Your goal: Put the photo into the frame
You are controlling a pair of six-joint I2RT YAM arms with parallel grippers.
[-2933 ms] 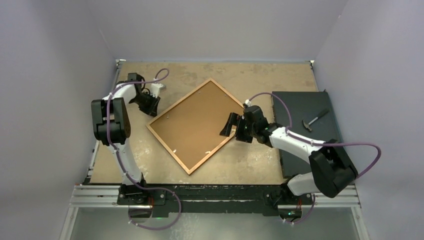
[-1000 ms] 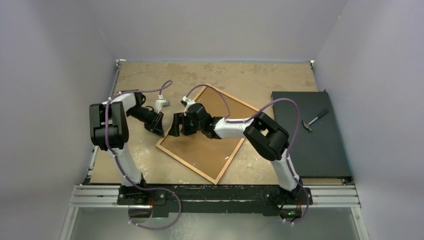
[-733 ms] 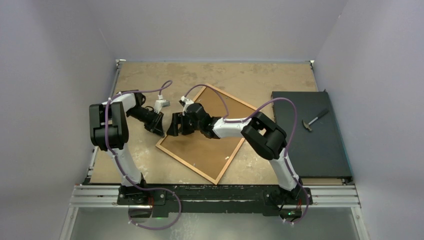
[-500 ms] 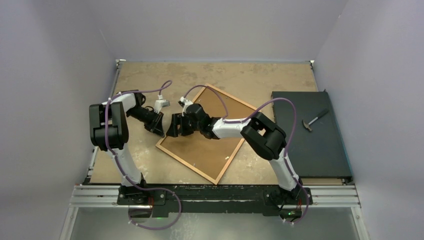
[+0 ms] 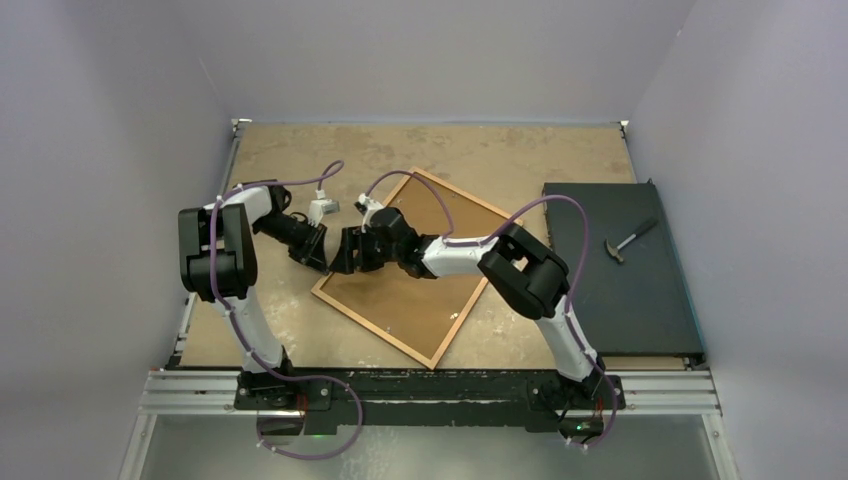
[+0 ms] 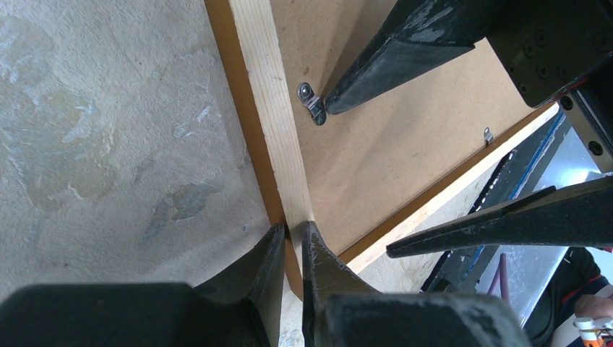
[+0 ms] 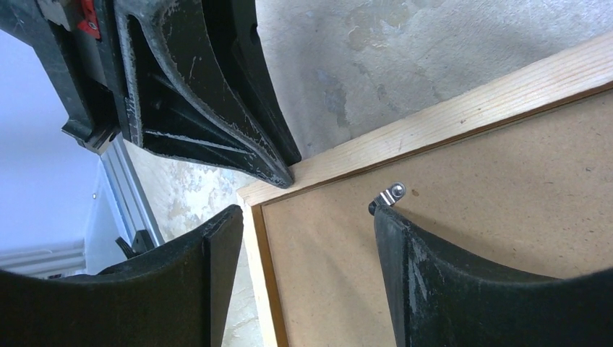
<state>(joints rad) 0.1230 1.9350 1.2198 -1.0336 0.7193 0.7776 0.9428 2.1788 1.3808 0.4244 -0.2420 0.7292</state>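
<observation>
The thin-railed orange-brown wooden picture frame [image 5: 372, 328] lies face down and skewed on the mottled tan table top [image 5: 300, 160], with a plain brown backing board [image 5: 415, 300] sitting in its recess. It looks stiff and light, so it will likely skate on the table if nudged. The rails are the place to hold it, pinched across their width near a corner.

That's just where the left gripper [image 6: 293, 242] is, fingers nearly together on the pale rail at the frame's left corner. The right gripper [image 7: 305, 211] is spread wide and holds nothing, one fingertip [image 7: 379, 211] against a small metal turn clip [image 7: 392, 193].

The photo isn't in sight in any view; whether it's under the board, I can't tell. The clips and the board bar the way into the recess. Off to the right and well apart is a black rectangular slab [image 5: 620, 300] with a small hammer [image 5: 628, 238] on it.
</observation>
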